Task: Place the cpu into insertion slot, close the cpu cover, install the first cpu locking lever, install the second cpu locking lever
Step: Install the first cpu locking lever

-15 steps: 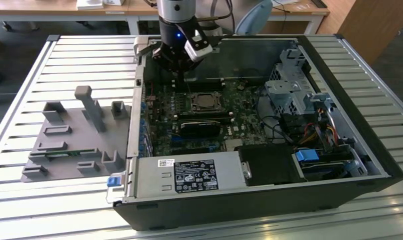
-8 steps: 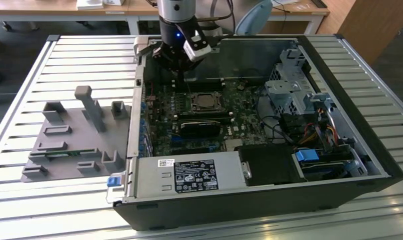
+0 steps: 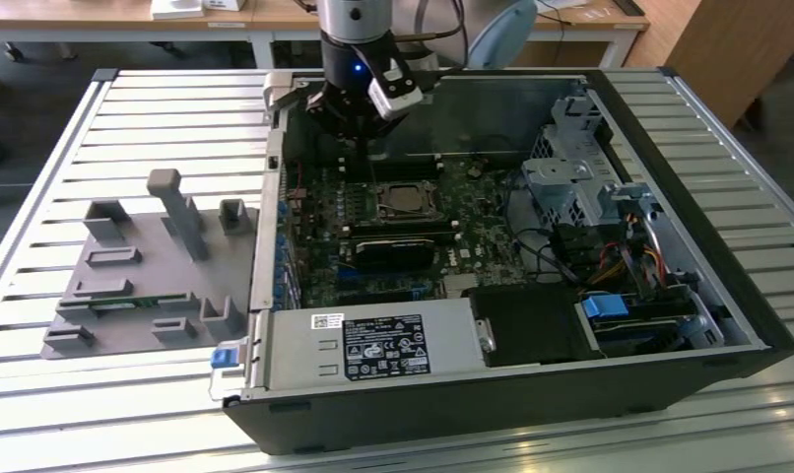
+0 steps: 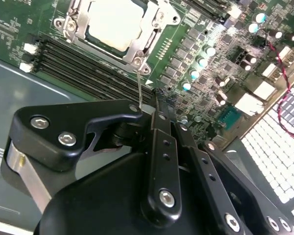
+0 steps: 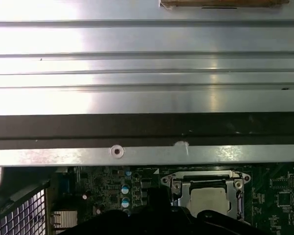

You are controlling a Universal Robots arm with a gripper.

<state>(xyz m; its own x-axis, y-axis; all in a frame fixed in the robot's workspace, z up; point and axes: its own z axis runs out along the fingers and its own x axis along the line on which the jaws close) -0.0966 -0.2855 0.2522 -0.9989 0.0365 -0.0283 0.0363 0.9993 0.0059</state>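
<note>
The gripper (image 4: 156, 102) has its fingers pressed together, seemingly to push with their side rather than grasp. A thin wire lever (image 4: 139, 83) rises to touch them. Just beyond the fingertips the cpu (image 4: 112, 22) sits in its socket, with the cpu cover (image 4: 148, 36) lowered over it and that lever not yet down.

An open computer case (image 3: 529, 409) is lying on the slatted counter (image 3: 55, 148), with a fixture tray (image 3: 134, 296) sitting beside it on the exterior view's left. Inside, the motherboard (image 3: 483, 241) is lying flat. The cpu (image 3: 400, 200) is sitting in its socket, with the cpu cover (image 4: 148, 39) lying framed around it. The gripper (image 3: 358, 148) is hanging just beyond the socket, and a thin locking lever (image 4: 138, 90) is reaching up to it. The power supply (image 3: 370, 350) is sitting along the near edge, the drive cage (image 3: 568, 182) on the exterior view's right.
</note>
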